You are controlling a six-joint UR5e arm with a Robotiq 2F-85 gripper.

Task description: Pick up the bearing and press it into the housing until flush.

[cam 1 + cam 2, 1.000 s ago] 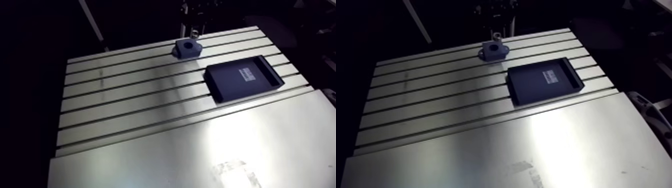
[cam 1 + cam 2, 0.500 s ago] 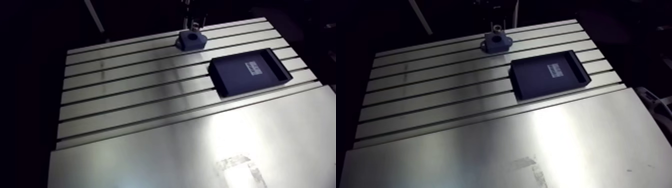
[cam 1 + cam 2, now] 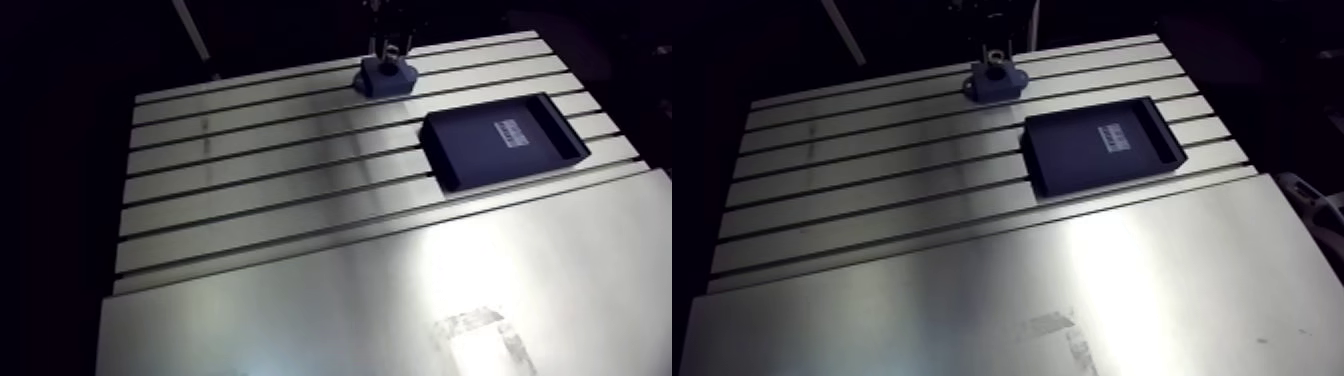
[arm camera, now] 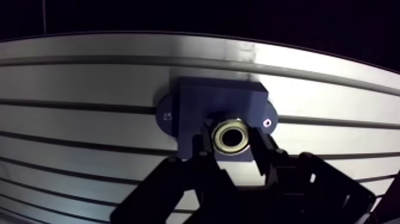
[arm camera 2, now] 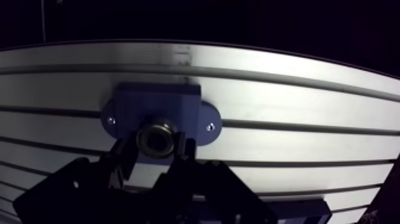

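Bearing (image 4: 233, 136) clamped between fingers (image 4: 260, 152) over blue housing (image 4: 214, 98).

Your slotted aluminium surface (image 3: 260, 185), dark grooves across it, a smooth metal plate (image 3: 250, 320) along its near side, a bright glare patch (image 3: 470, 265) on that plate, a scuffed mark (image 3: 485, 335) close by the glare, a pale slanted bar (image 3: 190, 25) beyond the far edge, blackness all around.
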